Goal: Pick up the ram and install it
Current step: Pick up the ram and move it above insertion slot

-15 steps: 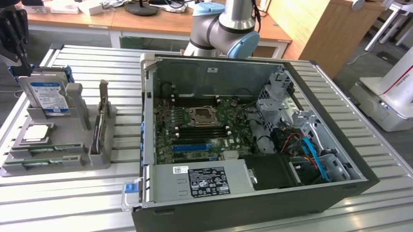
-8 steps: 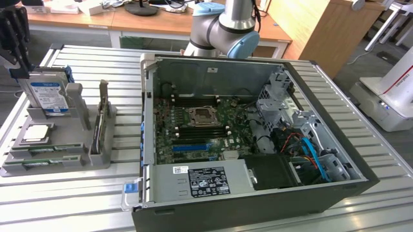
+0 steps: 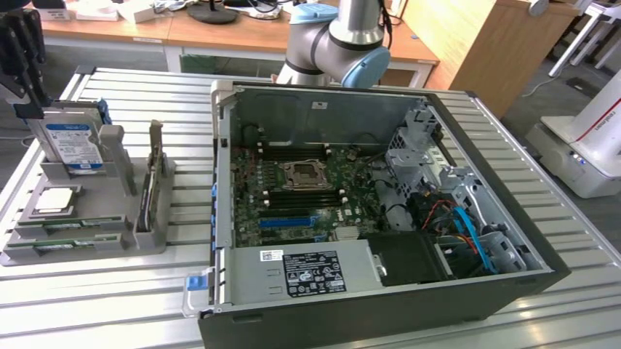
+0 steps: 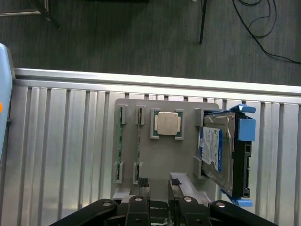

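Observation:
Two slim green ram strips [image 4: 119, 141] [image 4: 139, 140] lie side by side in slots of the grey holder tray [image 4: 155, 160]. In the exterior view they sit at the tray's front [image 3: 73, 225] [image 3: 66, 244]. My gripper [image 4: 159, 182] hangs above the tray, open, with bare tray between its black fingertips [image 4: 143, 182], close to one end of the nearer strip. The exterior view shows the gripper [image 3: 27, 102] as a dark shape above the tray's back left. The open computer case [image 3: 221, 182] lies to the exterior view's right, its motherboard [image 3: 301, 196] exposed.
On the tray also stand a hard drive with a blue-white label [image 4: 214, 148], a square silver processor chip [image 4: 167, 124] and a thin upright card [image 3: 153, 174]. The slatted metal table [image 3: 97, 305] ends just beyond the tray, with dark floor [image 4: 141, 37] past it.

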{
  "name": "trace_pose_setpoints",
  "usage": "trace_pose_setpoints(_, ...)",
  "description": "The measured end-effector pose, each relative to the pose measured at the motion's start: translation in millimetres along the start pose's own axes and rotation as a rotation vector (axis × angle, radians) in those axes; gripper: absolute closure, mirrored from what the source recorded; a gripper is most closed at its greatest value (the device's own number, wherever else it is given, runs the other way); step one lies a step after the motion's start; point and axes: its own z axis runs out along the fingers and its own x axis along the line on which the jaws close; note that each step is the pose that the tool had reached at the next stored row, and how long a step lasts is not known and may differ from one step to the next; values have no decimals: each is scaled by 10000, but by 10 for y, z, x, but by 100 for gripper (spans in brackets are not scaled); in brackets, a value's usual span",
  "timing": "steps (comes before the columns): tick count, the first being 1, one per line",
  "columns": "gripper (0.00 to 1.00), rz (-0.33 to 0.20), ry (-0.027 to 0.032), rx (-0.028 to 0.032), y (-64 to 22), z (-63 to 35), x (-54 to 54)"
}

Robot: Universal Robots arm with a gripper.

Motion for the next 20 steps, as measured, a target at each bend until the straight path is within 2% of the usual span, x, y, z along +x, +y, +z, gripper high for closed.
trace_pose_setpoints(9, 70, 0, 0, 0, 0, 0, 0)
trace_pose_setpoints(12, 69, 0, 0, 1, 0, 0, 0)
trace_pose_setpoints(13, 63, 0, 0, 0, 0, 0, 0)
trace_pose_setpoints(20, 63, 0, 1, 0, -2, 38, 0)
